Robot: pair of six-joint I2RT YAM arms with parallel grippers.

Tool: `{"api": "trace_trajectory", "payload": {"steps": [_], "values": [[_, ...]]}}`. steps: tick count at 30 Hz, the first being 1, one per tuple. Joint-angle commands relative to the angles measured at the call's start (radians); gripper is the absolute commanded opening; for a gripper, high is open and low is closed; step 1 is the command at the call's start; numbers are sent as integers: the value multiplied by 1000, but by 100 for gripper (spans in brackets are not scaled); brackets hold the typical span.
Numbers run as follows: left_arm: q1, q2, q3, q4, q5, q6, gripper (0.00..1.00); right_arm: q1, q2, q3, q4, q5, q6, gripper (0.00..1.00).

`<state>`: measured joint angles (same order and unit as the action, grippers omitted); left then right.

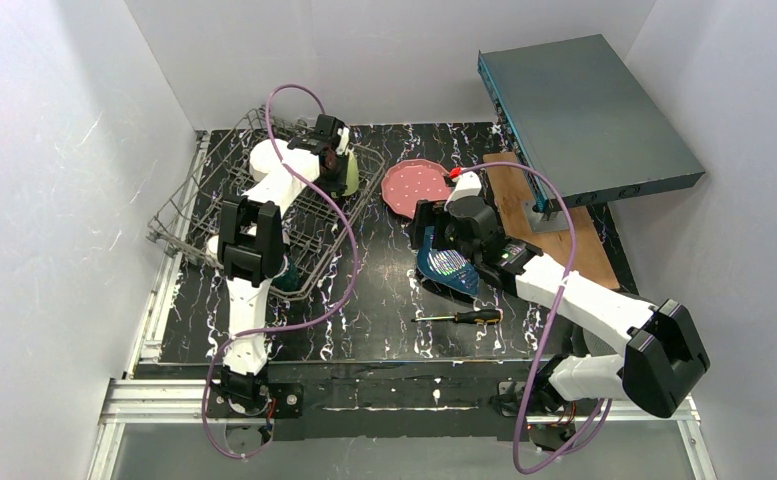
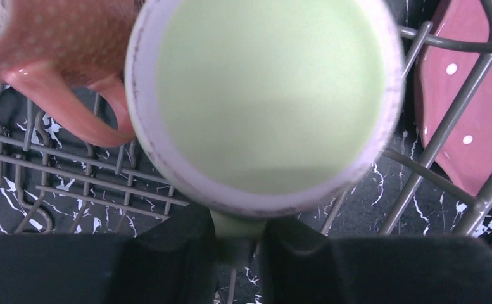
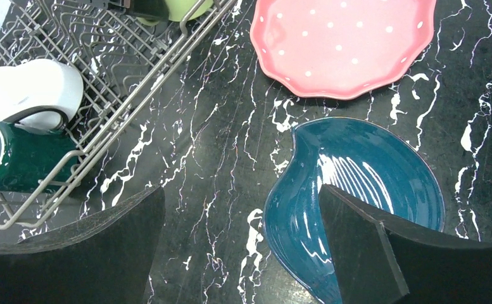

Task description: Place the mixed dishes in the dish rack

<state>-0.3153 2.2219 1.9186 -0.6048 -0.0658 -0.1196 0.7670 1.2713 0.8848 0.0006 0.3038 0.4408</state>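
The left gripper (image 2: 237,244), jaws starting to open on the yellow-green mug (image 2: 265,95), is low at the 1 o'clock corner of the dish rack (image 1: 179,203); release is under way. The right gripper (image 3: 242,209), jaws wide apart, hovers over the blue leaf-shaped ribbed plate (image 3: 370,168).

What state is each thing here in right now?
yellow-green mug: being released by left gripper, in dish rack
small salmon cup: in rack
dark green cup: on its side in rack
white bowl: in rack
pink dotted plate: on table, not loaded
blue leaf plate: on table, unheld
right gripper: open above blue plate
screwdriver: lying on table
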Motion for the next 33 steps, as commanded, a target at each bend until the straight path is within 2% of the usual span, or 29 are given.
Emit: {"api": "trace_trajectory", "payload": {"steps": [1, 6, 11, 16, 21, 27, 33], "values": [[2, -39, -15, 24, 18, -18, 29, 0, 7, 11, 45, -7, -2, 98], [9, -63, -50, 23, 61, -36, 53, 0, 14, 23, 32, -19, 1, 98], [21, -130, -90, 10, 98, -52, 64, -1, 18, 45, 3, -45, 6, 98], [26, -255, -142, -26, 82, -42, 70, -3, 6, 46, 1, -93, 11, 98], [32, -449, -255, -41, 38, -48, 72, -4, 0, 42, -45, -157, 15, 98], [33, -743, -542, 48, 142, -73, 74, -2, -6, 89, -262, -146, -14, 98], [30, -1036, -877, 301, 281, -97, 76, -10, -71, 40, -391, -55, -10, 98]]}}
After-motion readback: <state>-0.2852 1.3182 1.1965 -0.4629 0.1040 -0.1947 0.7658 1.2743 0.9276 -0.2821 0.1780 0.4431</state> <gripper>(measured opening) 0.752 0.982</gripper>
